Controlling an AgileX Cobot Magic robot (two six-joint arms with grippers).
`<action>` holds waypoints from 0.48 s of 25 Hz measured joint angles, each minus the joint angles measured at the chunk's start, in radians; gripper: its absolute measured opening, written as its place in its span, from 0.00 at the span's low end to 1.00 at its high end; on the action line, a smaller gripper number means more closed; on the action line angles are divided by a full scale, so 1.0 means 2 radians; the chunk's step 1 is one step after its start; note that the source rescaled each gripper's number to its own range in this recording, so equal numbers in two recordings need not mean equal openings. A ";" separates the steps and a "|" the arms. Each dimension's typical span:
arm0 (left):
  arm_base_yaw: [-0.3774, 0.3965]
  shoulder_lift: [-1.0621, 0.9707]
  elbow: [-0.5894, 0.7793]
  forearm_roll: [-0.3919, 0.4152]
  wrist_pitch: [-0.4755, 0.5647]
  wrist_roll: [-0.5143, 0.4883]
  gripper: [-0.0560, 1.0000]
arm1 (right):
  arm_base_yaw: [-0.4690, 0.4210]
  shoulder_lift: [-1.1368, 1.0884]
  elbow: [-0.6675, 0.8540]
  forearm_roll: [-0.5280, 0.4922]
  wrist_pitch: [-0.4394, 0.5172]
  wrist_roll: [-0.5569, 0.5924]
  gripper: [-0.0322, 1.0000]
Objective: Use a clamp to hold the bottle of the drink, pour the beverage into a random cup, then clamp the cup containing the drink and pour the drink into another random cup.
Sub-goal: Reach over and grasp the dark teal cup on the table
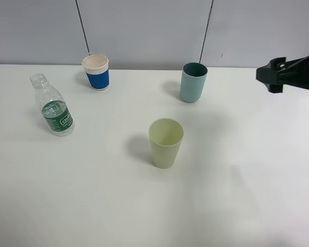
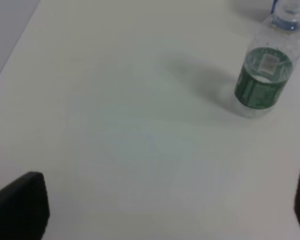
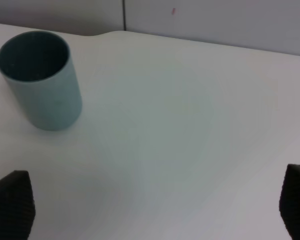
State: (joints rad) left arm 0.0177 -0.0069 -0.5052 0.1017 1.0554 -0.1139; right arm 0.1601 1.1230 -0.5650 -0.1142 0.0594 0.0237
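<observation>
**Starting layout — both grippers empty, nothing grasped yet**

Four vessels stand upright and well apart on the white table (image 1: 237,195). The bottle of the drink (image 1: 54,105) is at the left, uncapped. The beverage (image 1: 55,109) fills it to about the middle of the green label. A blue-and-white paper cup (image 1: 96,72) stands behind it. The teal tumbler (image 1: 193,82) is at the rear right of centre and the pale green tumbler (image 1: 166,142) is nearer the front. The spacing probably serves to let jaws straddle any one vessel without brushing a neighbour. The bottle sits on the left arm's side, which suits that arm for the first grasp.

The left gripper (image 2: 160,210) has its fingers (image 2: 17,207) spread wide with only bare table between them. The bottle lies ahead of the gap and off toward one finger's side, well apart from both tips.

The right gripper (image 3: 152,210) is likewise wide and empty (it appears at the right edge of the exterior view). The teal tumbler stands ahead of it — offset toward one finger, not between them.
</observation>
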 joint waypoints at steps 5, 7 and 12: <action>0.000 0.000 0.000 0.000 0.000 0.000 1.00 | 0.029 0.070 0.000 0.000 -0.047 0.004 0.99; 0.000 0.000 0.000 0.000 0.000 0.000 1.00 | 0.037 0.092 0.000 0.000 -0.059 0.008 0.99; 0.000 0.000 0.000 0.000 0.000 0.000 1.00 | 0.043 0.127 0.000 -0.004 -0.070 0.017 0.99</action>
State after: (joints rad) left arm 0.0177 -0.0069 -0.5052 0.1017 1.0554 -0.1139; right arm 0.2465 1.3779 -0.5658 -0.1218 -0.0808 0.0569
